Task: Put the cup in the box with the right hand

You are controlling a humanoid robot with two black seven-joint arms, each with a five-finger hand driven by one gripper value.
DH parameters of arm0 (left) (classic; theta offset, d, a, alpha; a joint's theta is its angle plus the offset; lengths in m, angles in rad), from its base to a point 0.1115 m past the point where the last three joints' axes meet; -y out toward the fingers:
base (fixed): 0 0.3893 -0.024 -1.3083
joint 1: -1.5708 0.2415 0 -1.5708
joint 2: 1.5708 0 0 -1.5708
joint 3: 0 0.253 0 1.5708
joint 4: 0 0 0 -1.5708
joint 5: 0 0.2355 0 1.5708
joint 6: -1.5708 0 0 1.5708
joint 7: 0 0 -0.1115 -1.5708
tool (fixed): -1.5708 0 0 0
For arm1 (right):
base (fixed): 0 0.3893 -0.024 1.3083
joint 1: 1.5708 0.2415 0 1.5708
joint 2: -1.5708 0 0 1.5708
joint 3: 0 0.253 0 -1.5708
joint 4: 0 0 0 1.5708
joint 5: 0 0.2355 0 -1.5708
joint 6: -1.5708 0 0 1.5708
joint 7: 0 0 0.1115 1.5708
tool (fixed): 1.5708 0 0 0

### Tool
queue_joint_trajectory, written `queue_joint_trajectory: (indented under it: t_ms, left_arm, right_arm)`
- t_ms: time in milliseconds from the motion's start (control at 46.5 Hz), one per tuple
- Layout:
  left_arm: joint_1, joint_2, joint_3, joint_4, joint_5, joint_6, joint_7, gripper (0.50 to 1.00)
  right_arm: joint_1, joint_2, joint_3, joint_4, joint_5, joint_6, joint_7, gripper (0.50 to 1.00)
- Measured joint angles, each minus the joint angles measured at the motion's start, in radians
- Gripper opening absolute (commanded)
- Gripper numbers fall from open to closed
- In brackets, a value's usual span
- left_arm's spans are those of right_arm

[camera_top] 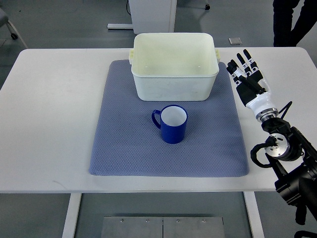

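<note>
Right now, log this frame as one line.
right hand open, beside box | cup upright on mat, untouched | box empty | left hand not visible

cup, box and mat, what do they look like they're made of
Cup: glossy dark blue outside, white inside, looks like enamelled metal or glazed ceramic; can't tell which. Box: cream, smooth, slightly sheeny walls with moulded rim and side lugs, likely plastic. Mat: grey-blue, matte, fine diamond texture, probably fabric or soft rubbery sheet.
</note>
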Motion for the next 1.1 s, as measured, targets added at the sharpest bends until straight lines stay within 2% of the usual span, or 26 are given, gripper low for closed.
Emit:
queue_joint_trajectory:
  t_ms: [602,817,1096]
  left_arm:
    - [0.000,0.000,-0.001,-0.001,0.000,0.000,0.000,1.000]
    - [0.000,0.000,0.001,-0.001,0.001,0.000,0.000,1.000]
    - [0.000,0.000,0.001,-0.001,0.001,0.000,0.000,1.000]
  right_arm:
    - [0.005,-0.026,-0.040,-0.012,0.001,0.008,-0.002,1.000]
    - [0.020,-0.028,-0.056,-0.021,0.001,-0.006,0.029,1.000]
    - [0.029,-0.030,-0.057,-0.023,0.001,-0.006,0.029,1.000]
